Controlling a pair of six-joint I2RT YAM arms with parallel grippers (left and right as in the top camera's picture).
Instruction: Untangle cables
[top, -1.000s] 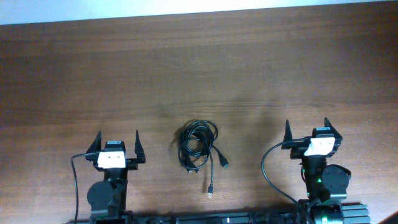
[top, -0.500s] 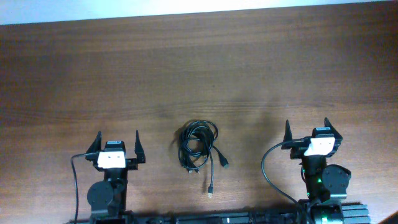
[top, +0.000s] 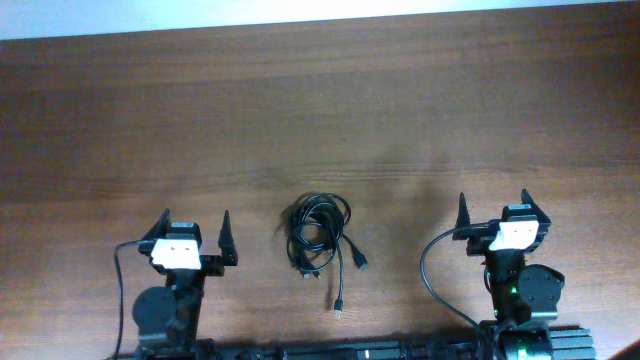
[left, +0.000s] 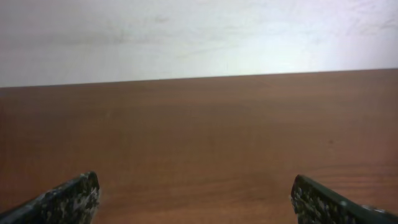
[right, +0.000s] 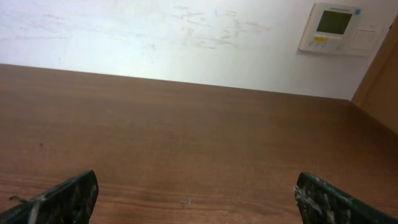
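the left claw (top: 194, 222) is standing spread wide and gripping nothing, sitting to the left of the cables (top: 318, 236) and well apart from them. the right claw (top: 494, 205) is likewise gaping and empty, sitting to the right of the cables, also well apart. the cables are lying on the tabletop (top: 300, 100) as a tangled black coil between the two claws, with two loose ends trailing from the coil toward the robot's side, each ending in a small plug. beyond the cables, bare wood is stretching away to a pale wall (right: 186, 37), where a white panel (right: 336, 28) with a small screen is hanging.
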